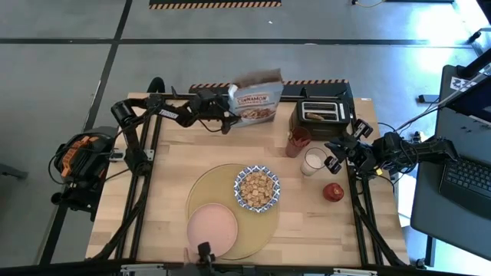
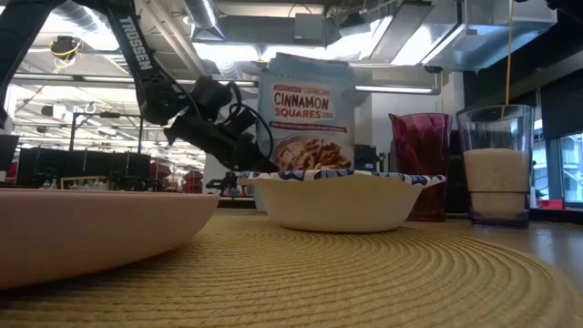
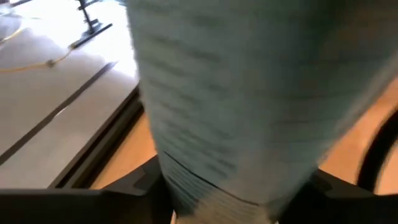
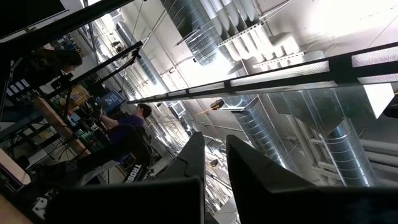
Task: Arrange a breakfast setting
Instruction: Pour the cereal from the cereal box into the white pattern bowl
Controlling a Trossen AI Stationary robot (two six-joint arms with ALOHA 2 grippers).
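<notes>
Sitting on the tan placemat (image 1: 257,228), the patterned bowl (image 1: 257,188) holds cereal, pink plate (image 1: 212,226) just beside it, all well apart from both tools. Left tool (image 1: 229,116) is at the cereal box (image 1: 257,98) at the counter's (image 1: 173,165) far edge, fingers astride the box's side; grip cannot be told. Right tool (image 1: 335,149), fingers pressed together, hovers beside the milk glass (image 1: 311,162), red cup (image 1: 298,141) and apple (image 1: 333,192) near.

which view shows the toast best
The high view: the toast lies in a slot of the toaster at the table's far edge. The low view hides it behind the cereal box and bowl. Neither wrist view shows it.
</notes>
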